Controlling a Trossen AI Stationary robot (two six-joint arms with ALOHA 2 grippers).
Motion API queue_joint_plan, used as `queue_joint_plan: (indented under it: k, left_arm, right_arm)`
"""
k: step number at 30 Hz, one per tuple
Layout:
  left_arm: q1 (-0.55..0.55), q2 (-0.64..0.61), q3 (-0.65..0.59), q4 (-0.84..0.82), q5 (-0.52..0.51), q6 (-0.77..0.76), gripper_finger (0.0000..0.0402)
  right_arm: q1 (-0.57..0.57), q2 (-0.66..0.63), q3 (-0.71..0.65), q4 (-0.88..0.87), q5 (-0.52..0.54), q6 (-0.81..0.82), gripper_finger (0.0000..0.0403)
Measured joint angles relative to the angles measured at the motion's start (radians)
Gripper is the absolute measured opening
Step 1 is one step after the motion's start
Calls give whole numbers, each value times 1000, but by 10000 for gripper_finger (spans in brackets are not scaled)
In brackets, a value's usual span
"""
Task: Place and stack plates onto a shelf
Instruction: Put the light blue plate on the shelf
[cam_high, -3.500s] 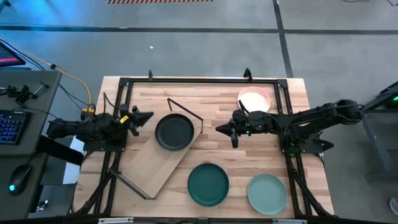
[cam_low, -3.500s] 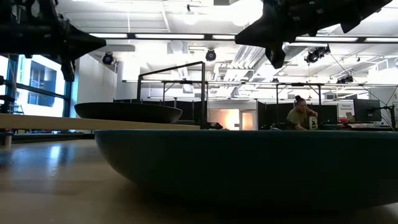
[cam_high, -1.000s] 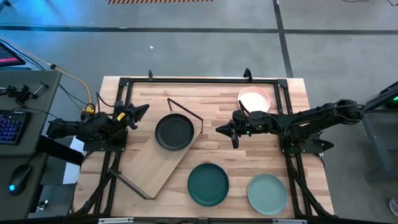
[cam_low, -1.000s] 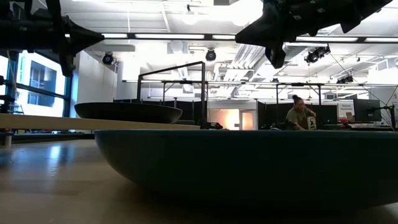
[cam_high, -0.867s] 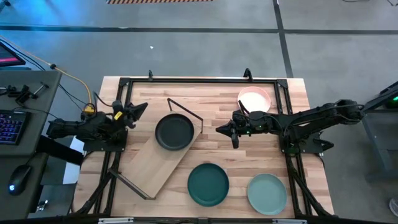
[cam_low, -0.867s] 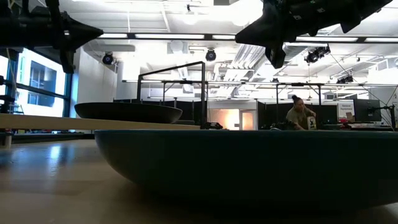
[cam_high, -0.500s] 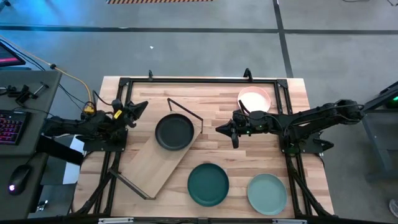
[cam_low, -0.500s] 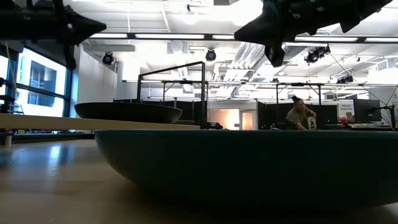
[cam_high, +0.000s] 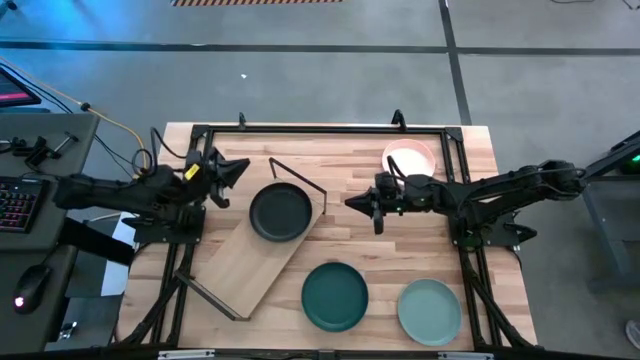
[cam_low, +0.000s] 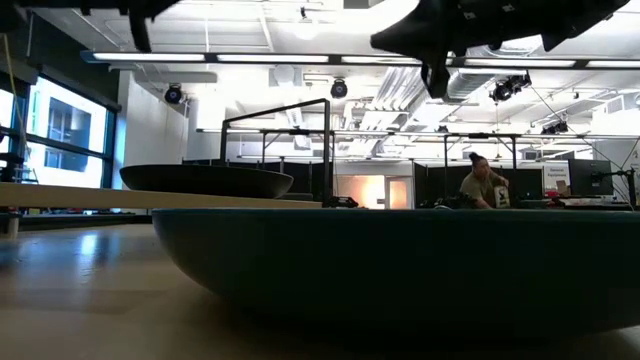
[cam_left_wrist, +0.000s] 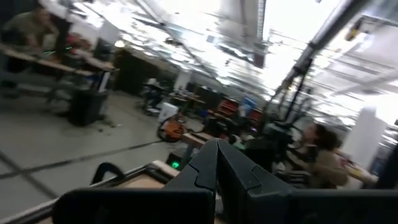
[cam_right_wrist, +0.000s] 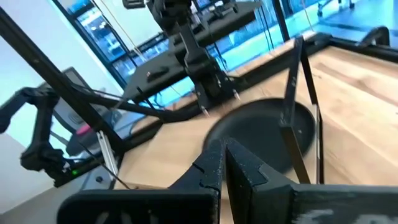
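Note:
The black plate (cam_high: 280, 213) rests on the far end of the pale shelf board (cam_high: 248, 268), which lies slantwise on the table; in the low view the plate (cam_low: 205, 180) sits on the board's edge (cam_low: 120, 196). The dark teal plate (cam_high: 334, 296) and the sage plate (cam_high: 429, 310) lie near the table's near edge, and the cream plate (cam_high: 409, 160) sits at the far right. My left gripper (cam_high: 236, 167) hovers shut, raised, left of the black plate. My right gripper (cam_high: 352, 203) hovers shut, right of the shelf, and its wrist view shows the black plate (cam_right_wrist: 261, 134) ahead.
Thin black rod frames stand at the shelf's far end (cam_high: 298, 178) and near end (cam_high: 212, 298). The teal plate's wall (cam_low: 400, 270) fills the low view's foreground. Black rails run round the tabletop (cam_high: 330, 130). A person (cam_low: 484, 185) sits in the room behind, others in the left wrist view.
My left arm has risen and swung a little toward the far edge and the black plate; in the low view it has climbed nearly out of the picture's top. My right gripper has lifted slightly. The plates and shelf have stayed where they were.

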Motion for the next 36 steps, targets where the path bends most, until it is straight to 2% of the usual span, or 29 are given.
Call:
queue_joint_plan:
  k: [3,9,18,21,23,26,32,36]
  left_arm:
    - [0,14,26,0,41,24,0]
    - [0,15,32,-4,43,29,0]
    - [0,14,32,-5,38,30,0]
    - [0,14,32,-9,37,30,0]
    - [0,14,32,-10,37,30,0]
    - [0,14,32,-10,35,30,0]
    - [0,14,32,-9,23,28,0]
    - [0,14,32,-9,8,27,0]
  right_arm:
    - [0,0,0,31,0,-14,0]
    - [0,0,0,54,0,-8,0]
    - [-31,0,1,89,-6,263,0]
    - [-48,0,31,62,-101,345,5]
    - [-53,0,79,-20,-175,365,18]
    - [-41,1,174,-268,-238,350,52]
    - [33,3,346,-865,-273,250,148]
    - [115,3,363,-1124,-278,235,198]
